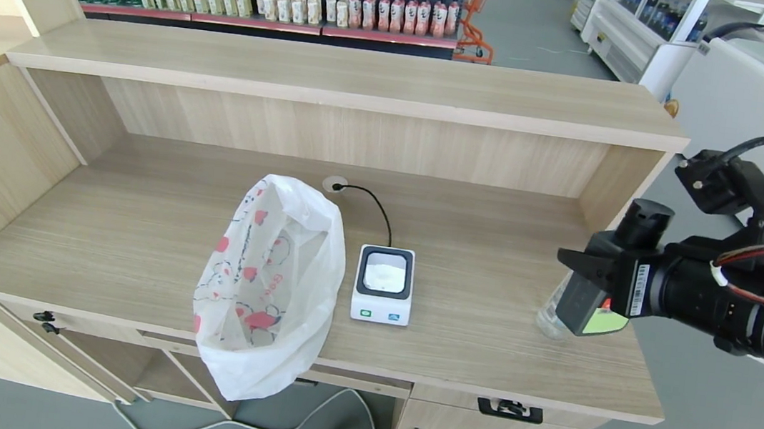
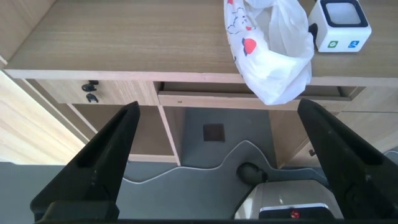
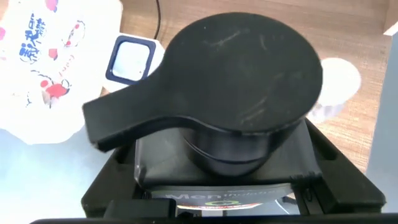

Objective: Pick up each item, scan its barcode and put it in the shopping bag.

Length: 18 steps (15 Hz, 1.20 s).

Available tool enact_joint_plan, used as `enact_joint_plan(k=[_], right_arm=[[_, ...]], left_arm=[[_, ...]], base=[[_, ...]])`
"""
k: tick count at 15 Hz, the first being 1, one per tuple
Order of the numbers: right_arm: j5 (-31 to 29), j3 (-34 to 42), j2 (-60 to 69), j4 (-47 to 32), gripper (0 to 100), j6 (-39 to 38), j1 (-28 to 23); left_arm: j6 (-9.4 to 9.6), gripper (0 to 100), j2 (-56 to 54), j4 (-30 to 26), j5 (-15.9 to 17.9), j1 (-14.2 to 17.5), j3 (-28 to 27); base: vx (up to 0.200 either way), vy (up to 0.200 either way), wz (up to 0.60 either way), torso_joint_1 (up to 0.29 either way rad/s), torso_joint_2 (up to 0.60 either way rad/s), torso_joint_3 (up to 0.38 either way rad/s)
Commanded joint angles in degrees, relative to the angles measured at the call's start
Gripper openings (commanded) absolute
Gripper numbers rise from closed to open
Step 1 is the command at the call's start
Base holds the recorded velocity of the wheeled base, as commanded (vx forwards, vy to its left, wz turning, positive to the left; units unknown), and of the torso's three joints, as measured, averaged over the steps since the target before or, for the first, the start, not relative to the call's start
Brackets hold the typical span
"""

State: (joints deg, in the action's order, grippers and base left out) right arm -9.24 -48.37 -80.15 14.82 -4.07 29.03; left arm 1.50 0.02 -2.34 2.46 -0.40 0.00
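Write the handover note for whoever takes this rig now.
Left gripper: open, empty, high in front of the counter.
Right gripper: shut on the black bottle, above the counter's right end.
Shopping bag stands open left of the scanner; a clear bottle stands by the right gripper.
Done: black bottle picked up. Left: scan it, bag it, then the clear bottle.

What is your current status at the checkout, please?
Left gripper open, above the counter edge. Right gripper shut on black bottle, off right of scanner. Clear bottle on counter close beside it.
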Motion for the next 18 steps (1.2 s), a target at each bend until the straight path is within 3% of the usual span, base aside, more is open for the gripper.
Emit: enact_joint_plan(k=[1, 8, 12, 18], right_arm=[[0.01, -0.23, -1.76, 2.23, 0, -0.15, 0.77], [-8.16, -3.92, -10.81, 7.59, 0, -2.61, 0.94], [-13.7, -9.11, -17.58, 7.32, 0, -5.77, 1.21], [-16.07, -9.64, -22.94, 7.24, 0, -9.29, 1.21]], left_arm=[[0.08, 100, -0.02, -0.03, 0.0, -0.04, 0.0], [0.08, 100, -0.02, -0.03, 0.0, -0.04, 0.0], [0.08, 100, -0.02, -0.03, 0.0, -0.04, 0.0], [0.08, 100, -0.02, -0.03, 0.0, -0.04, 0.0]], base=[[0.0, 0.2, 0.0, 0.007, 0.0, 0.002], [0.0, 0.2, 0.0, 0.003, 0.0, 0.002], [0.0, 0.0, 0.0, 0.0, 0.0, 0.0], [0.0, 0.0, 0.0, 0.0, 0.0, 0.0]])
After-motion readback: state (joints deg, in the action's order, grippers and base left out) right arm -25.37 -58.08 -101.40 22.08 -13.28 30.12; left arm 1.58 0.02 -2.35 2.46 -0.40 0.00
